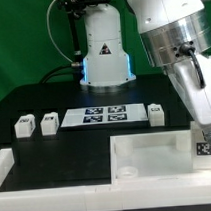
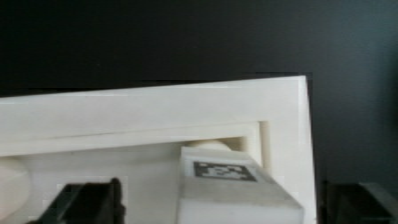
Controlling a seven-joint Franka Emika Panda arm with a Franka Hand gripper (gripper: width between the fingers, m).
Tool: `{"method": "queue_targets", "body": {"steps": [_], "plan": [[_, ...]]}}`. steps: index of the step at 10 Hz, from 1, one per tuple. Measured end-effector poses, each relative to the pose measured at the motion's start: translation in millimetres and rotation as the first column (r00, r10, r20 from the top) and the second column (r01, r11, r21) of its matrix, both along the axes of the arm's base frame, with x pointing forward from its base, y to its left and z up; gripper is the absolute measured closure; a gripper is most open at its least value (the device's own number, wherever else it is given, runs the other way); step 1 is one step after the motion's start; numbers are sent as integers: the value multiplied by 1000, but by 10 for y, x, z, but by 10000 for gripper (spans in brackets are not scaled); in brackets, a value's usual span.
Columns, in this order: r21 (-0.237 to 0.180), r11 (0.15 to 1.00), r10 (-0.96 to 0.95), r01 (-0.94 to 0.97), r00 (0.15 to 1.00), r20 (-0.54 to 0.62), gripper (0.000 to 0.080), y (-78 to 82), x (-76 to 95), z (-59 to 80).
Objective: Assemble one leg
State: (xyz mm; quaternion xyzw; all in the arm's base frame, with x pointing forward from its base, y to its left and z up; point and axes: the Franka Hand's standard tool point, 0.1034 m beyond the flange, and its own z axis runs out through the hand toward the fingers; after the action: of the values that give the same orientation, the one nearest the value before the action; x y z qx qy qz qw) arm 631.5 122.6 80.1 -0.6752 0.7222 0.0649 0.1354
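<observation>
Exterior view: the gripper (image 1: 201,139) hangs low over the corner of the big white square piece (image 1: 146,156) on the exterior view's right, with the leg (image 1: 205,147) right under it. Three spare legs (image 1: 47,123) sit near the marker board (image 1: 104,117).

Wrist view: the jaws stand wide apart, straddling the leg and gripping nothing as far as I can see. If they close off-centre, I reckon they'd shove or tip it against the piece.

The table (image 1: 56,146) is matte black and the backdrop behind is green.

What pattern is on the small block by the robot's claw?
The leg is white with a black-and-white square tag, clearest in the wrist view.
</observation>
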Motion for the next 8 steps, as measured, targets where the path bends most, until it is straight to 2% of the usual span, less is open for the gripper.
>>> {"method": "queue_targets", "body": {"steps": [1, 2, 3, 6, 8], "plan": [[-8, 998, 65, -64, 998, 12, 175, 7, -3, 3], [-15, 988, 155, -155, 988, 10, 157, 54, 7, 35], [-47, 957, 287, -286, 957, 37, 157, 92, 35, 61], [-90, 856, 515, -508, 852, 92, 151, 87, 32, 54], [-149, 703, 711, -695, 695, 108, 151, 26, 70, 75]]}}
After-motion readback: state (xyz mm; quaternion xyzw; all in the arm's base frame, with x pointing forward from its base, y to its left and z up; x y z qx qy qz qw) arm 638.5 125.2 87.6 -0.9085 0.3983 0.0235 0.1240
